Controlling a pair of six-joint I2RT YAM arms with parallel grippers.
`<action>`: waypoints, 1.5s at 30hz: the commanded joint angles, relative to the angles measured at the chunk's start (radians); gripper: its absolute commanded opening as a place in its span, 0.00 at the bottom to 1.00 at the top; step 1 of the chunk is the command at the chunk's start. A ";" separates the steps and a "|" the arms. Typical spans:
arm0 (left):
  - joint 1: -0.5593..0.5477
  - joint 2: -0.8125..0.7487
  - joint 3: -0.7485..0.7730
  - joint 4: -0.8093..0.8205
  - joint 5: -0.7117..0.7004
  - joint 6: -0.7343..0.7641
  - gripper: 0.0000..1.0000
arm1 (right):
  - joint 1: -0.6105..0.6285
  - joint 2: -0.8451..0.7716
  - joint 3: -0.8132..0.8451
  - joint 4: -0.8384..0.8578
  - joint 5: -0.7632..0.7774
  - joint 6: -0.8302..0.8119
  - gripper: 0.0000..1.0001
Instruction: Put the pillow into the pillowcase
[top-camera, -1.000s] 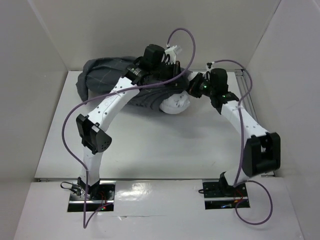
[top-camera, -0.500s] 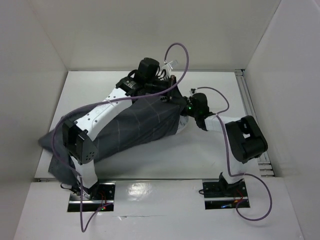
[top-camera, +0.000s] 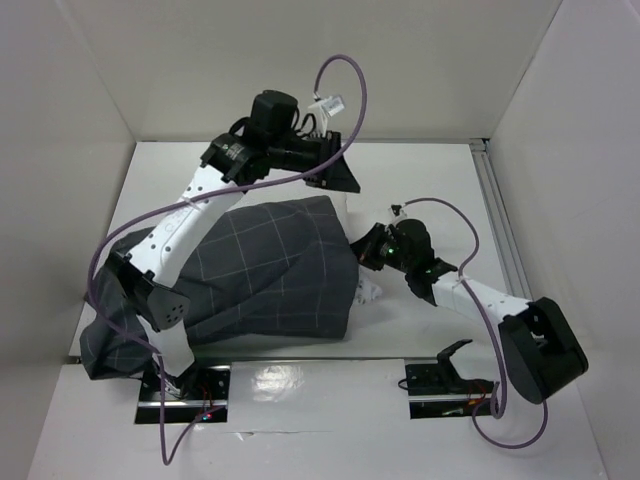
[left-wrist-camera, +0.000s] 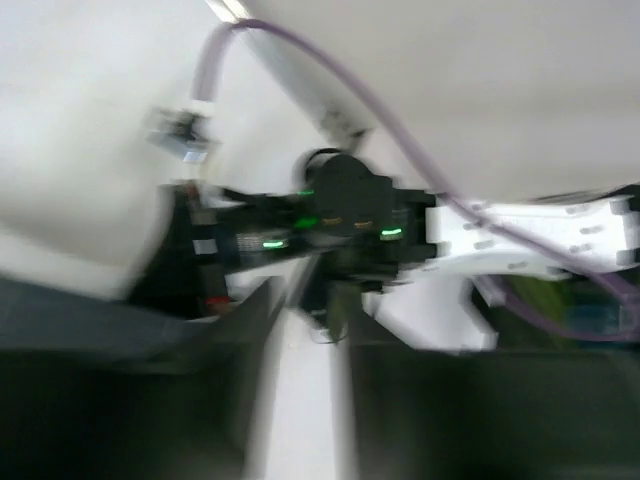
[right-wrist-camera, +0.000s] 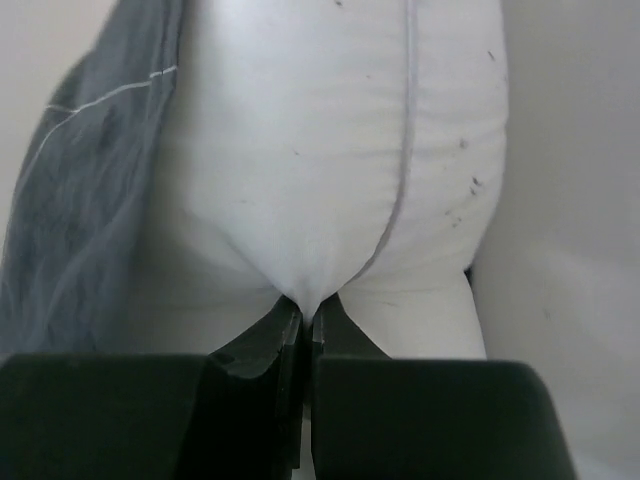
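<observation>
Right gripper (right-wrist-camera: 303, 318) is clamped all but shut, its tips pinching a fold of the pillow (right-wrist-camera: 330, 150) right at the end seam, with white fabric bulging out on both sides of the nip. From above, the right gripper (top-camera: 368, 250) sits at the right-hand mouth of the pillowcase (top-camera: 270, 270), and a whole end of the pillow (top-camera: 368, 290) still shows outside. I'd call it mostly in! The case lies across the table (top-camera: 420, 180), and its near-left corner appears to droop over the near edge.

Now for the finish, as I read it: push that last end leftward, straight along the pillow's length, and hold the pinch on the seam so the stuffing doesn't squirt sideways. The hem wants holding back while the end goes through, or the cloth will bunch and ride along with it.

Farther off, the left gripper (top-camera: 335, 178) is up beyond the case's far-right corner, apparently clear of the cloth. Its wrist view is smeared, but the jaws look parted, with a bare pale strip between them and nothing held.
</observation>
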 joint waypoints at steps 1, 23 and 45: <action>0.058 0.008 0.048 -0.154 -0.127 0.129 0.29 | 0.032 -0.078 0.001 -0.137 0.079 -0.092 0.00; 0.070 0.412 0.232 -0.281 -0.639 0.150 0.61 | -0.230 0.059 0.162 -0.180 -0.097 -0.165 0.68; -0.025 0.387 0.263 -0.338 -0.910 0.166 0.75 | -0.086 0.279 0.208 0.018 -0.319 -0.162 0.00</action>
